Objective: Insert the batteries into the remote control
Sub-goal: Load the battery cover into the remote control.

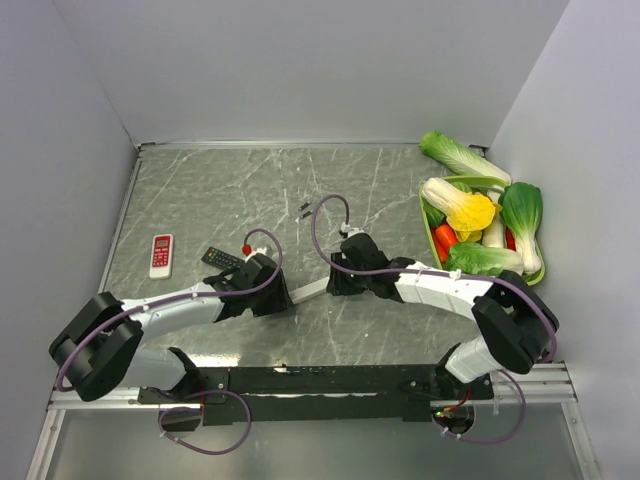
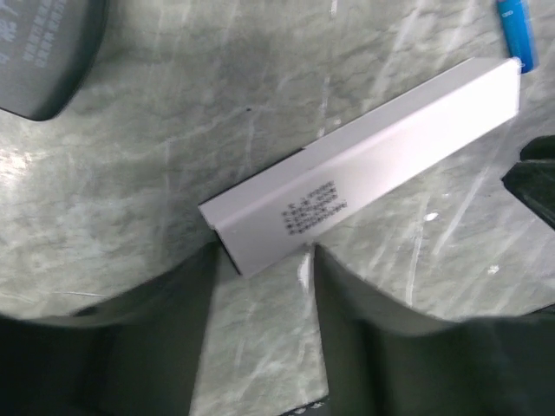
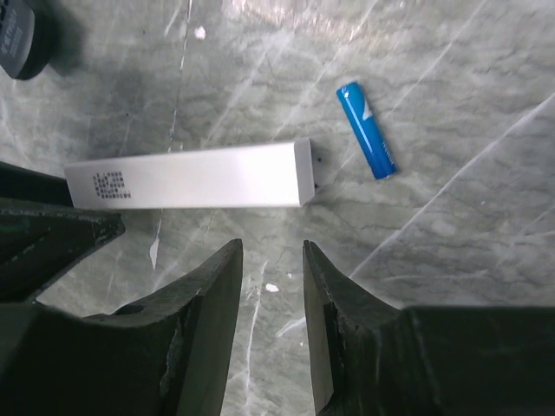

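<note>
Lying flat on the grey marbled tabletop (image 1: 200, 190), the long white rectangular remote control (image 2: 364, 173) stretches between the two arms, plain side up, with a small block of black print near one end. That printed end sits right at the mouth of the left gripper (image 2: 264, 260). Its dark fingers (image 2: 156, 338) stand apart on either side of the remote's corner, and from the blurred wrist view I cannot tell whether they press on it or merely flank it.

The right gripper (image 3: 273, 251) hangs over the opposite end. Its two fingers are slightly parted with only bare tabletop between them, and the remote lies just beyond their tips, untouched.

A blue cylindrical battery (image 3: 367, 130) rests on the table just beside that far end of the remote, close to it but apart, angled away from it.

Behind the left arm, a black remote (image 1: 222, 258) lies near the gripper. Further left is a white-and-red remote (image 1: 161, 255). A green basket (image 1: 478, 182) piled with toy vegetables stands at the right edge.
</note>
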`<act>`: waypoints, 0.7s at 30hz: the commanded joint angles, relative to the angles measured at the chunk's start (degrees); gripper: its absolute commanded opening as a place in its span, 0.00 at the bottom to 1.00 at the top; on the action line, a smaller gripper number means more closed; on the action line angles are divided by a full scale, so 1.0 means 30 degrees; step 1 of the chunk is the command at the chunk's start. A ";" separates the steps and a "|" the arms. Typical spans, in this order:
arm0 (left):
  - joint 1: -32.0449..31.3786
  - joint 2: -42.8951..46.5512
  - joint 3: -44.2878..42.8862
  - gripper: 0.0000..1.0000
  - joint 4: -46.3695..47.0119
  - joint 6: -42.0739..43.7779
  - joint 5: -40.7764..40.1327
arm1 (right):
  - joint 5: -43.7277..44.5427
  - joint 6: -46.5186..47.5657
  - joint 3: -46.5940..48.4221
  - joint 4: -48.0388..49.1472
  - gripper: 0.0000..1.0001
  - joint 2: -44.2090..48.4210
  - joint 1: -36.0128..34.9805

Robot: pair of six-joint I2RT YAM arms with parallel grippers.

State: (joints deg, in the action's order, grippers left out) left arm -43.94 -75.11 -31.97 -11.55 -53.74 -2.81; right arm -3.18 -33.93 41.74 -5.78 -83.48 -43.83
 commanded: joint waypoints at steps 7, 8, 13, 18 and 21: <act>0.0058 0.3149 0.0430 0.81 -0.1774 -0.0923 -0.1813 | 0.0885 0.1789 0.2025 -0.1091 0.42 0.0406 0.0548; 0.0058 0.3384 0.0460 0.81 -0.1775 -0.1071 -0.2021 | 0.0739 0.1818 0.2055 -0.1091 0.42 0.0319 0.0607; 0.0058 0.3563 0.0547 0.77 -0.1308 -0.1980 -0.2813 | 0.0211 0.2287 0.2698 -0.1149 0.42 -0.0589 0.0754; 0.0058 0.2305 0.0461 0.68 -0.0457 -0.2244 -0.2112 | -0.0199 0.2815 0.3313 -0.1325 0.41 -0.1439 0.0871; 0.0058 0.1544 0.0460 0.65 -0.0077 -0.2244 -0.1702 | -0.0317 0.2990 0.3607 -0.1383 0.41 -0.1820 0.0900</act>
State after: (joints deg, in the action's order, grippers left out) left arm -43.90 -67.90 -30.61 -14.48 -59.20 -8.82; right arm -3.16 -26.63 49.67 -9.39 -87.18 -41.71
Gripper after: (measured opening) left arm 0.663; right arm 0.413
